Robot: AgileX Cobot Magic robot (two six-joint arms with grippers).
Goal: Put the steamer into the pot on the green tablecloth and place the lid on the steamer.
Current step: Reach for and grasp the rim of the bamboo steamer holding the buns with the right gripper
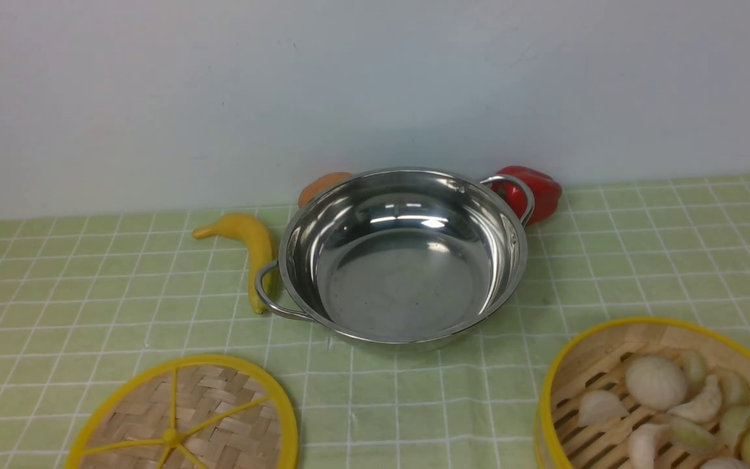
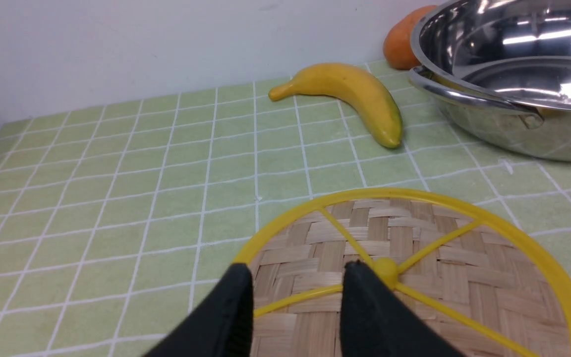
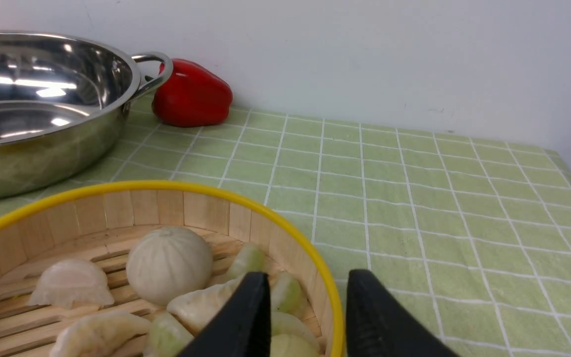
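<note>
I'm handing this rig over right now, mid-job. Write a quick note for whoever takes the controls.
Left claw: open, empty, held back on the near side of the lid, well above the table.
Right claw: open, empty, held well above the table, clear of the steamer wall, not clamped.
Pot: empty, mid-table on the green tablecloth.
Steamer: on the cloth, near and to the right of the pot, holding a bun and dumplings.
Lid: flat on the cloth, near and to the left of the pot.
Done: nothing placed yet.
Left: lift the steamer into the pot, then set the lid on the steamer.
</note>
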